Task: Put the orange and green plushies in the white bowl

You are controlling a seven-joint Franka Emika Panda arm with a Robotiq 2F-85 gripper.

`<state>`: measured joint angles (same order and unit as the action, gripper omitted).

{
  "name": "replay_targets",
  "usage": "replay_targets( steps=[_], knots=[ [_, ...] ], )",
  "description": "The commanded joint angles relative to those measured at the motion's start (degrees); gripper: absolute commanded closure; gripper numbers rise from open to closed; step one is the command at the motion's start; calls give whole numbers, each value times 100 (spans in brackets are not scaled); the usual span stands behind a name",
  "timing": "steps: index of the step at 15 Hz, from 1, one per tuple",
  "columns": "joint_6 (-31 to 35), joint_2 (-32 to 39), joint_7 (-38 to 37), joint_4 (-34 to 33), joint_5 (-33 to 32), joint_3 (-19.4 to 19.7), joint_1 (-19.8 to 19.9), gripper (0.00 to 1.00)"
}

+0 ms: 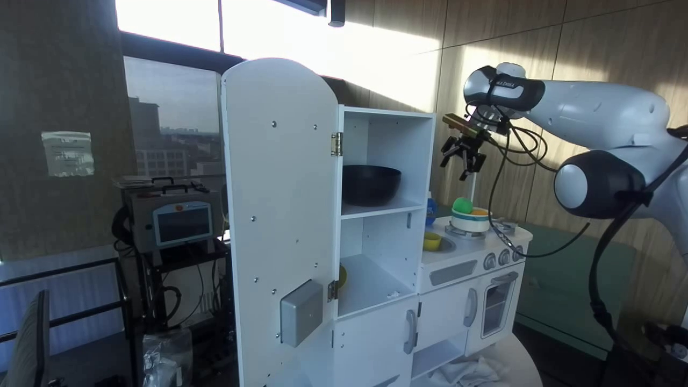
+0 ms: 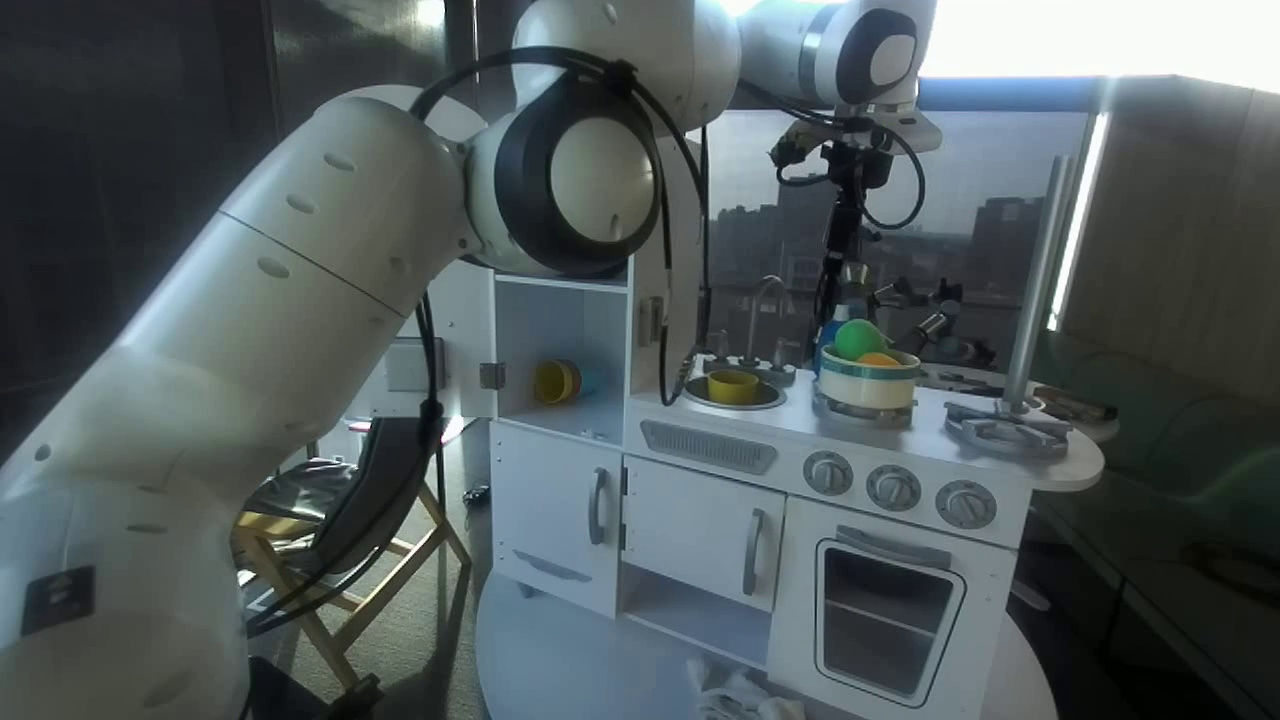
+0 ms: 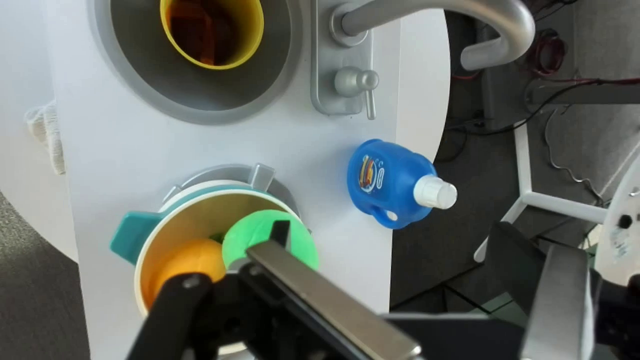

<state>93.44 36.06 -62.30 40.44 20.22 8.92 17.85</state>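
Orange plush (image 3: 194, 259) and green plush (image 2: 858, 339) sit in bowl (image 2: 866, 390) (green higher, toward back edge of worktop (image 3: 347, 282)); gripper (image 1: 454, 168) spread wide, holding nothing; task looks complete.

In an exterior view I am watched across a near cabinet door (image 1: 290, 204), my claw (image 1: 453, 170) farther off; in an exterior view the vantage sits, it seems through the glare, close beside my arm (image 2: 330, 235), facing the front of the toy kitchen (image 2: 700, 525). My wrist view looks steeply down from near on the counter (image 3: 320, 150), which both exterior views share.
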Motion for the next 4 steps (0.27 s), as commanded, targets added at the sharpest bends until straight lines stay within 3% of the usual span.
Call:
replay_targets(
  steps=[1,4],
  knots=[
    [-389,244,-83,-657,-81,-225,107,0],
    [-463,338,-65,-830,-91,-288,112,0]
  ],
)
